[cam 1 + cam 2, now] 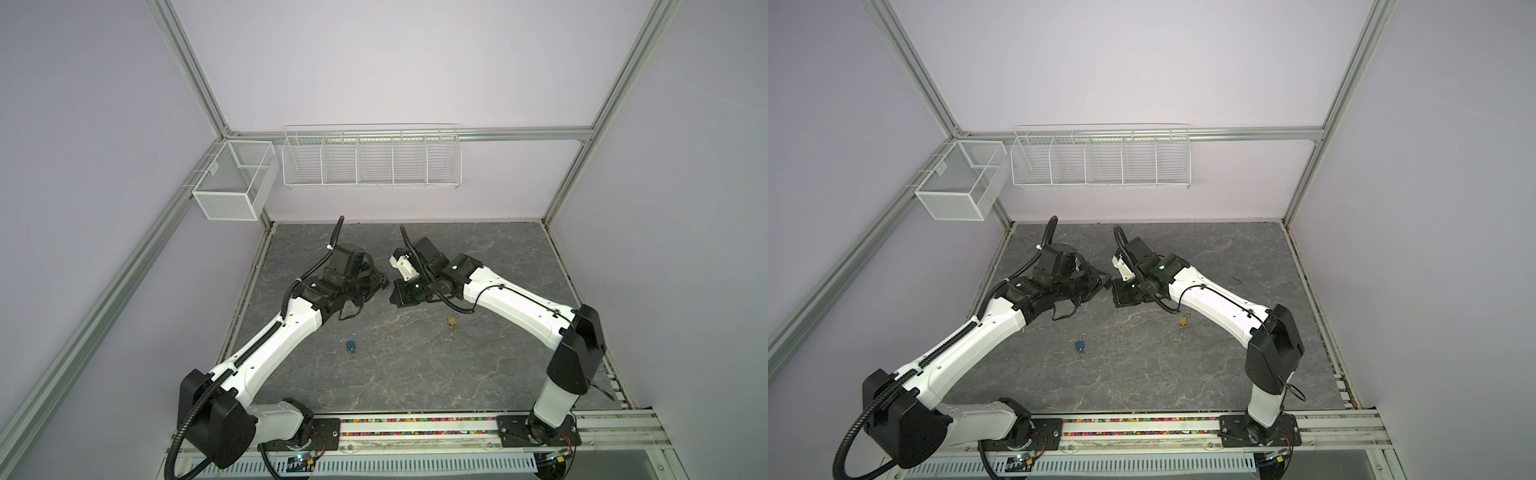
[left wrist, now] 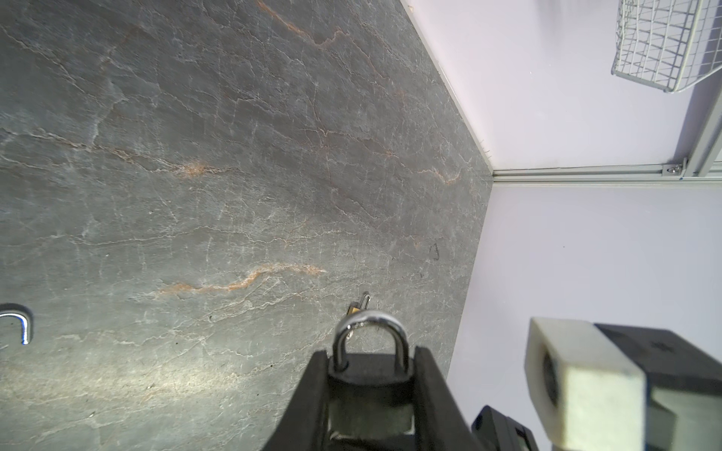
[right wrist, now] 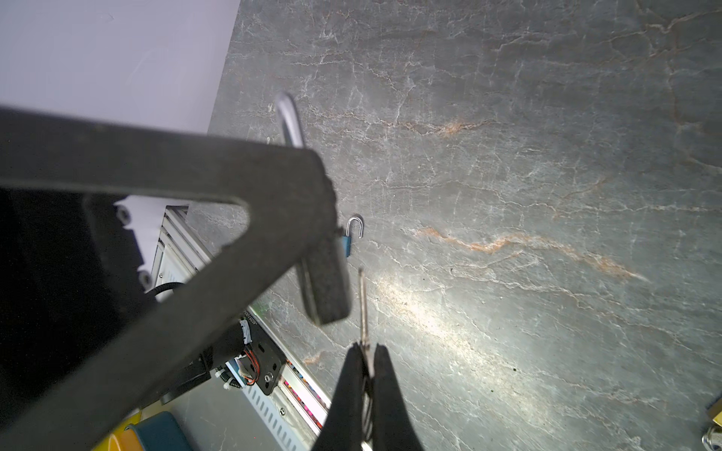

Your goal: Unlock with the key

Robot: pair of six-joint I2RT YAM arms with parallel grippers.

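Looking down in both top views: bringing the left end effector (image 1: pixel 381 284) and the right end effector (image 1: pixel 392 296) nose to nose above the grey veined stone-look surface (image 1: pixel 415 374), too crowded there for reading either grip; finding a small blue padlock (image 1: pixel 351 345) and a small brass padlock (image 1: pixel 452 321) lying well apart on the surface; seeing nothing inside the white mesh box basket (image 1: pixel 232 195) or the white wire rack of five compartments (image 1: pixel 370 166) hanging on the back rail. Turning to the left wrist view: clamping the left end effector on the two side edges of a black-bodied padlock with a silver steel shackle (image 2: pixel 371 384), held off the surface, shackle appearing seated at both legs. Turning to the right wrist view: pinching a thin silver metal key (image 3: pixel 363 304) with the right end effector closed tight on its bow, blade lying just beside the held lock, keyway hidden, so likely not yet entering. Judging handling: treating both as rigid, smooth metal, the lock dense, the key light and prone to swivelling; gripping the lock's body and the key's bow, keeping the keyway end clear.
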